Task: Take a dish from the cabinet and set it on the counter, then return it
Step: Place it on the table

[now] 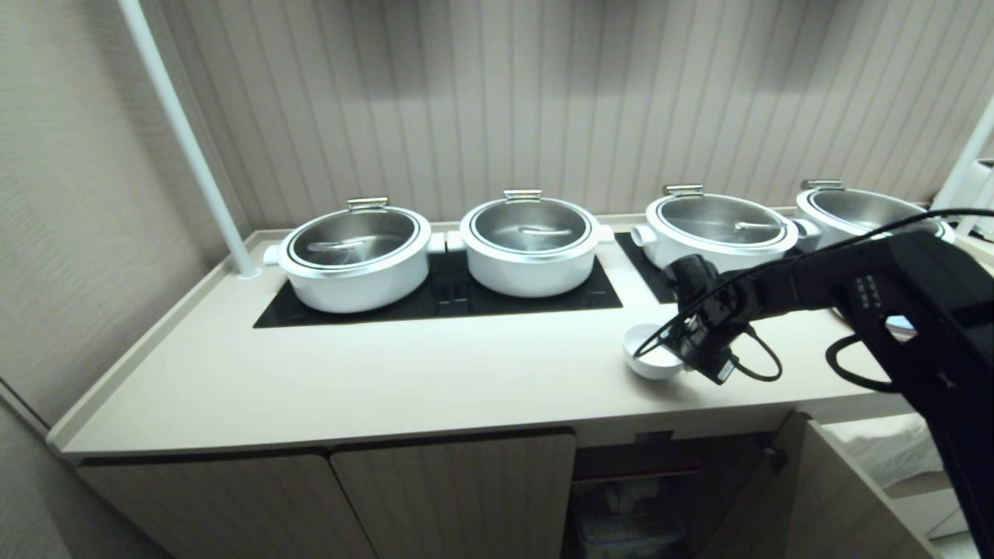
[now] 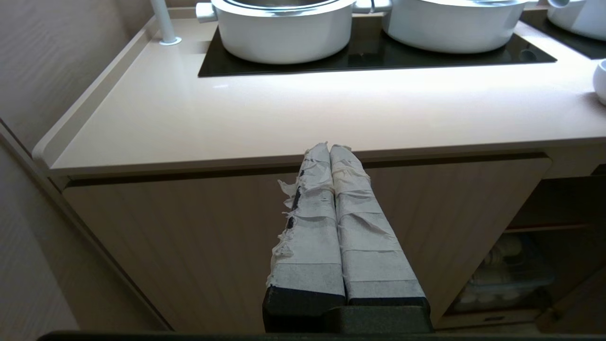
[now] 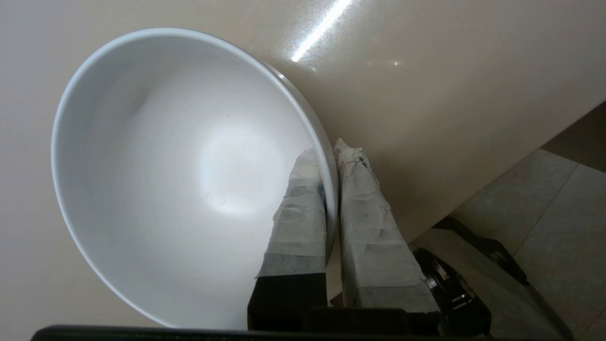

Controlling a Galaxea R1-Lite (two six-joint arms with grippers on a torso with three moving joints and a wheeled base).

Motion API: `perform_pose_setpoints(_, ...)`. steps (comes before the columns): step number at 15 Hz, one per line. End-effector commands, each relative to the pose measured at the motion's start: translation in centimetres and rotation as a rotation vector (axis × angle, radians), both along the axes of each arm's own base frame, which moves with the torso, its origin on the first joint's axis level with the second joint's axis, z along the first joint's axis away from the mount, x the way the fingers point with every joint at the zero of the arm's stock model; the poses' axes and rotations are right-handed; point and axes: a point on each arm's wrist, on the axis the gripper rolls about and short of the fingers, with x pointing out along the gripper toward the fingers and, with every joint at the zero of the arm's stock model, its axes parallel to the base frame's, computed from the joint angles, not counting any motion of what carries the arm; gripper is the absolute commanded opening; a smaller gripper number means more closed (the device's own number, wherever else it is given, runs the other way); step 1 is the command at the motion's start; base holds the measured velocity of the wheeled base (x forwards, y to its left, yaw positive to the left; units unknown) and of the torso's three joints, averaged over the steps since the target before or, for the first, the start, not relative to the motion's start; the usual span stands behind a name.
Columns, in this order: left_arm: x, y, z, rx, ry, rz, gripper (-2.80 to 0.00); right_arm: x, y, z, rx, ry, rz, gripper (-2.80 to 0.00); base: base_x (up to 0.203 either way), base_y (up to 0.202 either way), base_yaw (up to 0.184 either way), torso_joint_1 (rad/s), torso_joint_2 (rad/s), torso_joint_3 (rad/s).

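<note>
The dish [image 1: 646, 354] is a small white bowl at the counter's [image 1: 388, 373] front right, in front of the black cooktops. It looks tilted, and I cannot tell whether its foot rests on the surface. My right gripper [image 1: 689, 347] is shut on its near rim. The right wrist view shows the dish [image 3: 189, 180] with one taped finger inside and one outside, the right gripper [image 3: 327, 152] pinching the wall. The left gripper [image 2: 330, 148] is shut on nothing, parked in front of the cabinet [image 2: 189, 237]. From there the dish [image 2: 601, 81] peeks in at the edge.
Several large white lidded pots [image 1: 353, 256] stand on black cooktop panels [image 1: 443, 299] along the back. A white pole [image 1: 194, 147] rises at the back left. Below the dish the cabinet door [image 1: 823, 497] stands open, with stacked tableware [image 1: 621, 512] dimly visible inside.
</note>
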Motion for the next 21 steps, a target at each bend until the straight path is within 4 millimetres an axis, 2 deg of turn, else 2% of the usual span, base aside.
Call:
perform_pose_setpoints(1,0.0,0.0,0.0,-0.001,0.000,0.000,-2.80,-0.1,0.1,0.1,0.002,0.000,-0.003,-2.80,0.000,0.000,0.000,0.000,0.00,0.000)
perform_pose_setpoints(4,0.0,0.0,0.0,0.000,0.000,0.000,-2.80,-0.2,0.1,0.1,-0.001,0.013,-0.003,-2.80,0.000,0.000,0.000,0.000,0.00,0.000)
perform_pose_setpoints(5,0.0,0.0,0.0,0.001,0.000,0.000,-2.80,-0.2,0.1,0.1,-0.002,0.015,-0.003,0.00,0.000,0.000,0.000,0.000,0.00,0.000)
perform_pose_setpoints(14,0.0,0.0,0.0,-0.001,0.000,0.000,-2.80,-0.4,0.2,0.3,-0.056,0.001,-0.030,0.00,0.000,0.000,0.000,0.000,0.00,0.000)
perform_pose_setpoints(21,0.0,0.0,0.0,-0.001,0.000,0.000,-2.80,-1.6,0.2,2.7,-0.062,-0.031,-0.016,0.00,0.000,0.000,0.000,0.000,0.00,0.000)
